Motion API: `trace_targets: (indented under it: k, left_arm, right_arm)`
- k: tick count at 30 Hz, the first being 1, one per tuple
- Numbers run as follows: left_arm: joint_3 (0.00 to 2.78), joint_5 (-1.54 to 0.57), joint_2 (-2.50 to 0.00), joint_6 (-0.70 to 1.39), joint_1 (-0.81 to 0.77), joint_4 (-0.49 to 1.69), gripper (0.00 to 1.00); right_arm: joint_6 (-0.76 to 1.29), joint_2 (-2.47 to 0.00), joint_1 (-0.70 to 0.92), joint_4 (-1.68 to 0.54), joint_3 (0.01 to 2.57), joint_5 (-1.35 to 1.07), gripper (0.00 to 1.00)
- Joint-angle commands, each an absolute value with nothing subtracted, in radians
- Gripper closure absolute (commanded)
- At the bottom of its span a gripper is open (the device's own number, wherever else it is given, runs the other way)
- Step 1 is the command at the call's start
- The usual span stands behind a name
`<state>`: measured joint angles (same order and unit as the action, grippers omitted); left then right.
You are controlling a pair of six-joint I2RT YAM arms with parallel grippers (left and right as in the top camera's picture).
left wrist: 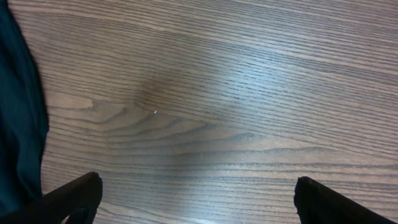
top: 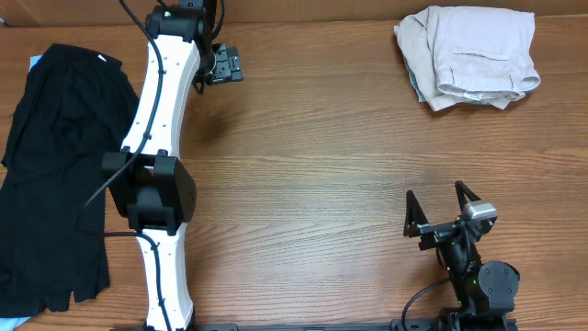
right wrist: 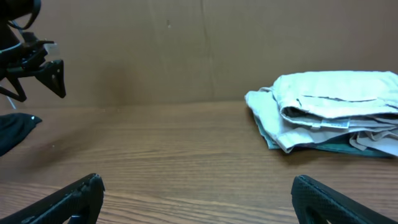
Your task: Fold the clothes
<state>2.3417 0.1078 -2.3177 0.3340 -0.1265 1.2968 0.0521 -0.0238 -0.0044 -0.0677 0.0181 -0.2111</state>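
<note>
The shorts [top: 469, 55] lay heaped at the far right of the table [top: 312, 165], long axis running left to right. The right gripper [top: 434, 190], spread wide and empty, sat nearer, almost straight across on the near side; the left gripper [top: 230, 64], likewise spread and empty, hung well off leftward

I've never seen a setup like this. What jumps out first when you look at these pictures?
The long white left arm stretching up the wooden table catches the eye first, beside a big black garment spread along the left edge. In the far right corner sits a folded pile of beige shorts, and the right gripper stands open near the front.
</note>
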Motion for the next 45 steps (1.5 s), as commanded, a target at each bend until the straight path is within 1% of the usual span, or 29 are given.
trace_targets:
  k: [1,35,41,45]
  left_arm:
    - [2.334,0.104,-2.331,0.322,-0.125,1.296,0.00]
    - [2.334,0.104,-2.325,0.322,-0.125,1.297,0.00]
    - [2.334,0.110,-2.254,0.315,-0.125,1.288,0.00]
    - [2.304,0.102,-2.172,0.342,-0.126,1.195,0.00]
  right_arm:
    - [0.057,-0.002,0.003,-0.059,0.008,-0.228,0.00]
    - [0.057,-0.003,0.015,-0.059,0.008,-0.230,0.00]
    - [0.057,-0.003,0.015,-0.059,0.008,-0.230,0.00]
    - [0.056,-0.003,0.015,-0.059,0.008,-0.230,0.00]
